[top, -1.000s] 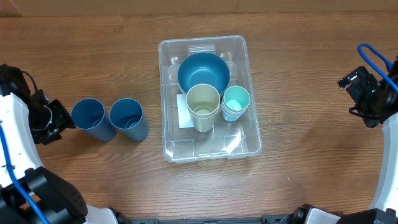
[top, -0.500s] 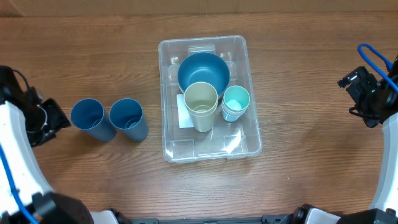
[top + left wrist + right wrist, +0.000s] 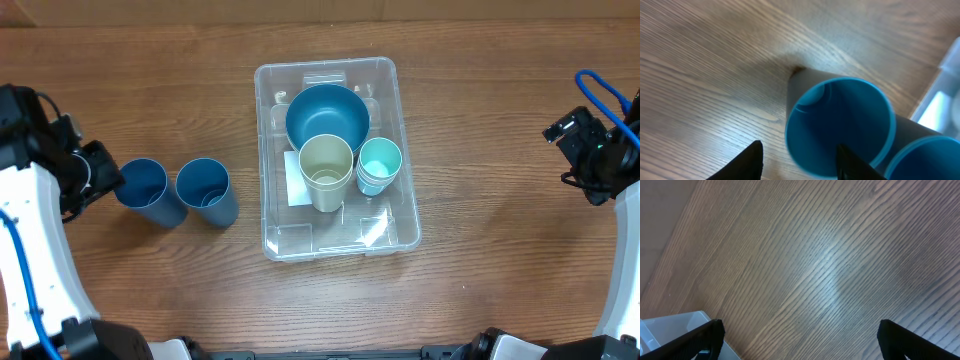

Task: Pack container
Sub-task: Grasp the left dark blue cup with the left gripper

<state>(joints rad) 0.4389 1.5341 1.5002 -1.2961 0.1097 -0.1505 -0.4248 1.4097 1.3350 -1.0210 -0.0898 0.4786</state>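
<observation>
— Left gripper point(image 3: 799, 147), what's it doing?
— Jaws partly apart, straddling the near wall of a blue cup point(image 3: 840, 125). One finger hangs outside the cup and the other sits over its mouth. There's a visible gap between the outer finger and the rim, so it isn't clamped. The wrist view is too close and blurred to say whether the inner finger touches the wall.
— Any other loose cups?
— A second blue cup point(image 3: 203, 187) stands just beside the first, on its container side. Both are upright on the wooden table point(image 3: 480, 120).
— Where's the container point(image 3: 300, 235)?
— Mid-table, between the two arms and to the right of those cups. It's a clear rectangular bin with a white label point(image 3: 292, 180) on its base.
— What's in it?
— A blue bowl point(image 3: 327, 115) at the far end. In front of that are a pale beige cup point(image 3: 326, 165) and a mint-green cup point(image 3: 380, 160), side by side and upright.
— And the right gripper point(image 3: 800, 325)?
— Fingers spread wide with nothing between them. It hovers over bare wood, well to the right of the container, and only a corner of the bin shows at the edge of its wrist view.
</observation>
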